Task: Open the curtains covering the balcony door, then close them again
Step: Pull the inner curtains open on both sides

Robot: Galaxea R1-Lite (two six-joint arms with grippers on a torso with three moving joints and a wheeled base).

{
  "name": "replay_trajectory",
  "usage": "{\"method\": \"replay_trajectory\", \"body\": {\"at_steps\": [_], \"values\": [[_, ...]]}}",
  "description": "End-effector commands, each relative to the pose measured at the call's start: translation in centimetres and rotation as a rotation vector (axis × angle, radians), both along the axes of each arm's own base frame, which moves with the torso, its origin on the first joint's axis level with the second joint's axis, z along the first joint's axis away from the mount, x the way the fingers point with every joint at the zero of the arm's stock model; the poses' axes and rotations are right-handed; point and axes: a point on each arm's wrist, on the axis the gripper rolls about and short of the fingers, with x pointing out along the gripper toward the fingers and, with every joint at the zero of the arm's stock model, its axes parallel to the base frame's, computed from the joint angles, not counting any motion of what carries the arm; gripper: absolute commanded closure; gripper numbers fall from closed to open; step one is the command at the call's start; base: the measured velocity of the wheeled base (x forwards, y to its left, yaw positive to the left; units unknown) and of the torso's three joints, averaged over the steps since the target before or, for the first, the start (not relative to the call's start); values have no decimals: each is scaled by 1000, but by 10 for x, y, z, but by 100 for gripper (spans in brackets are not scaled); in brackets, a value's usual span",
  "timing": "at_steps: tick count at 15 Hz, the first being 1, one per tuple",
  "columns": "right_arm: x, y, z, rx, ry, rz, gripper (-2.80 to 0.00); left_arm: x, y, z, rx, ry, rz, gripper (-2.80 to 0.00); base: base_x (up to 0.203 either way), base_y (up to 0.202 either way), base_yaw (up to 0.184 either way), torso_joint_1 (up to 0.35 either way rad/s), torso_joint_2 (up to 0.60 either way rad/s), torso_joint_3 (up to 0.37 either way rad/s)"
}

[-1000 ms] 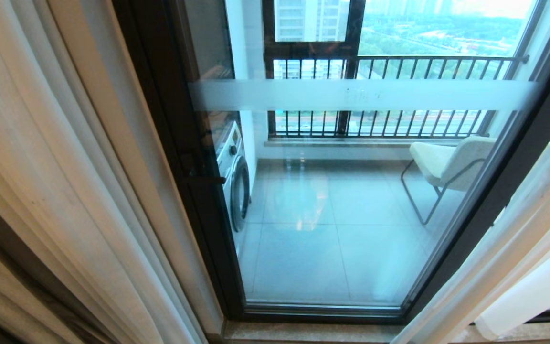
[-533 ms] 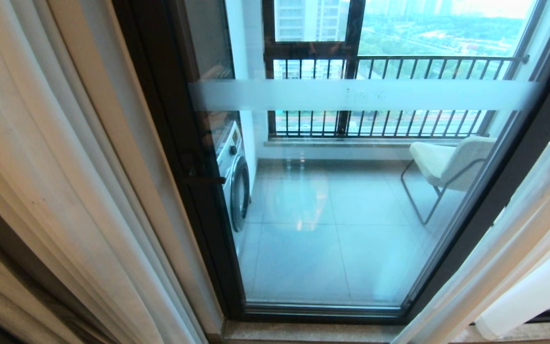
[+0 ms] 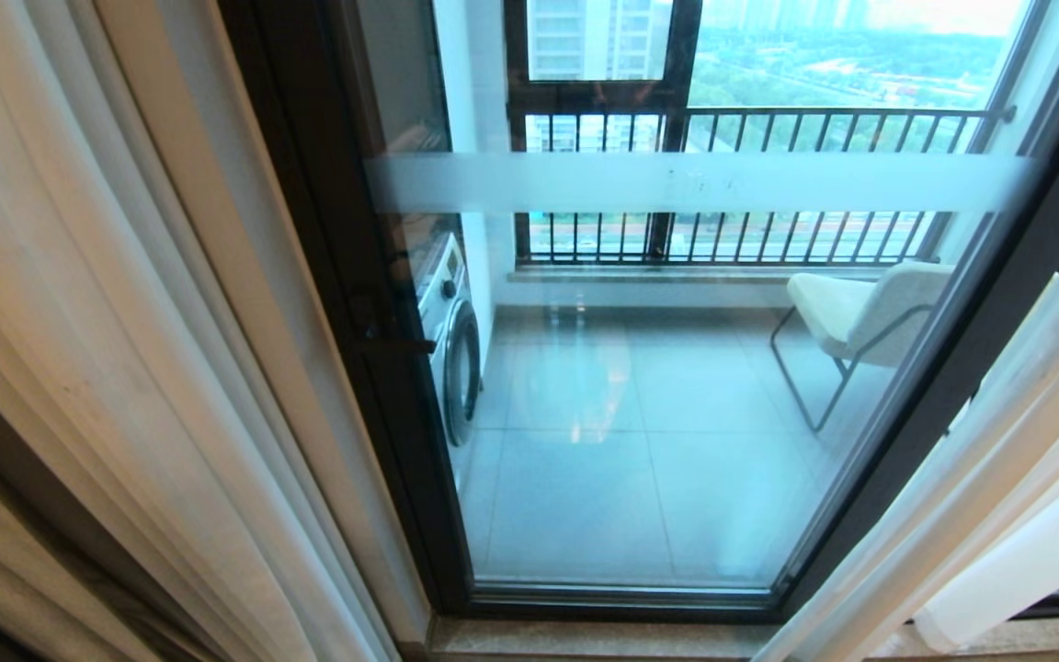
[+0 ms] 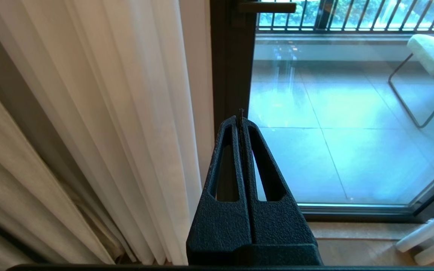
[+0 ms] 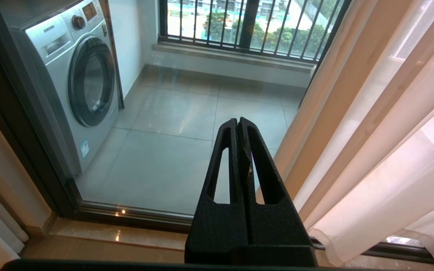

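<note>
Hanging bunched at the left and right of the bare balcony door (image 3: 658, 368), the curtains (image 3: 125, 368) have not shifted over the past second, while the left gripper (image 4: 241, 119) and right gripper (image 5: 237, 121) stay pinched together, empty, suggesting closing comes next.

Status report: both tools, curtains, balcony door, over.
Left tool and right tool shut, empty. Curtains parted to both sides, balcony door uncovered. Nothing in the way.
</note>
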Motion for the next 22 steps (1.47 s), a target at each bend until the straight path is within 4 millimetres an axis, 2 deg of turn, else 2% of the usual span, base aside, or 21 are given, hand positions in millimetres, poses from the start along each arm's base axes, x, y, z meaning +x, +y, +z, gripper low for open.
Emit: {"method": "replay_trajectory", "body": {"at_steps": [1,22], "values": [[0,0,0,0,-2,1,0,0,0,0,0,0,0,0,0,0,0,0,0,0],[0,0,0,-1,-3,1,0,0,0,0,-10,0,2,0,0,-184,0,2,2,2]]}}
